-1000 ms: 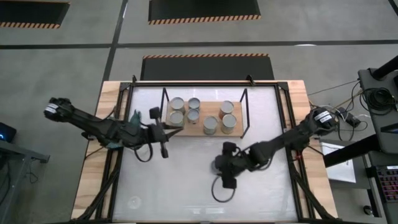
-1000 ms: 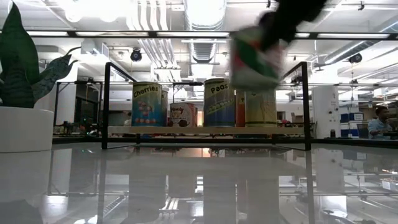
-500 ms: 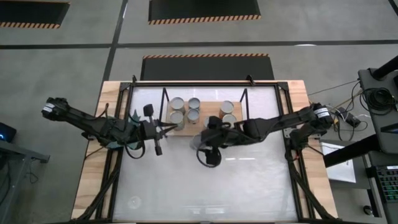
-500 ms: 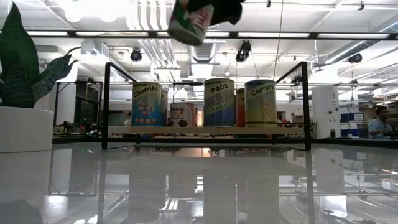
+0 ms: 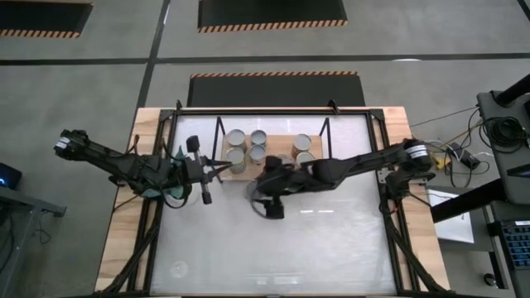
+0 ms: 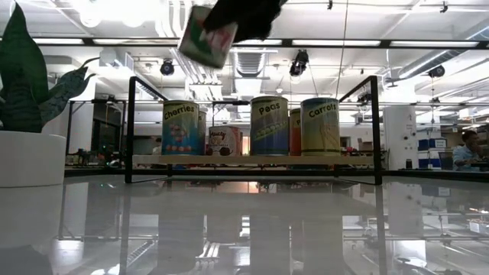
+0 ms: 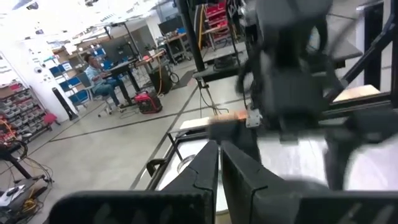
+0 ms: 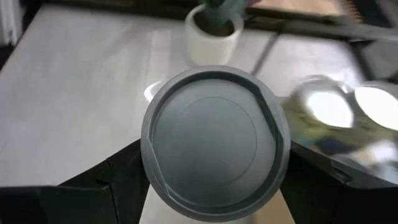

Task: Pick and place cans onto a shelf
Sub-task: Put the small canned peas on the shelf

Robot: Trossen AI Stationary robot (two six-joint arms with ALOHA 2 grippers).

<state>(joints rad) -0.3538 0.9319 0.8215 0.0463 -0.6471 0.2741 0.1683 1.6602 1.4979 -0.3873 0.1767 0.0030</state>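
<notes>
My right gripper point(image 5: 262, 189) holds a can point(image 8: 214, 143) with a green and red label point(image 6: 208, 34), high above the table, in front of the shelf's point(image 5: 269, 170) near edge. Several cans stand upright on the shelf's wood board, among them Cherries point(image 6: 180, 127), Peas point(image 6: 269, 125) and Carrots point(image 6: 320, 126). My left gripper point(image 5: 218, 168) is shut with nothing in it, level, at the shelf's left end point(image 7: 219, 165). My right gripper pinches the can's side wall point(image 8: 149, 155) between its two fingers point(image 8: 115, 180), one on each opposite side. The can's round grey end faces the wrist camera. The fingers come from the table's right, slanting down. The can is tilted, clear of table and shelf.
A white pot with a green plant point(image 6: 30, 156) stands at the table's left, close by my left arm point(image 5: 176, 157). The shelf's black frame posts point(image 6: 130, 126) rise at its corners. The white table top point(image 5: 273, 248) in front of the shelf is bare.
My right gripper has carried the can up and toward the table's far left, from the table's middle to the shelf's near edge, rolling so that the can now tilts. My left gripper has drawn back a little toward the table's left edge, still shut.
</notes>
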